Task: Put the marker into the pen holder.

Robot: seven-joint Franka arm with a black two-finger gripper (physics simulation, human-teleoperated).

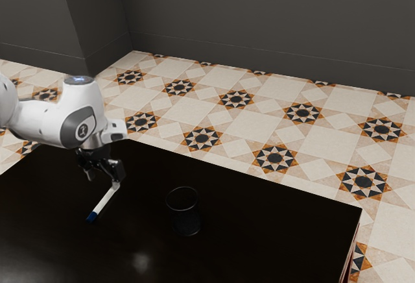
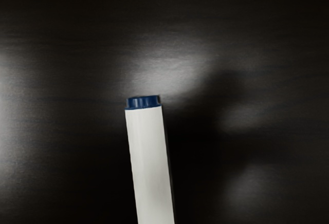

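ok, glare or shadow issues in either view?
Wrist view: soft pale glare patches on the dark tabletop, one just past the blue end of the marker, plus a broad dark shadow alongside it. Exterior view: one small dim highlight on the tabletop; pen holder is dark on dark, its rim giving the clearest outline.

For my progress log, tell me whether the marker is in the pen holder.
No, the marker is outside the pen holder, on its side toward the exterior view's left.
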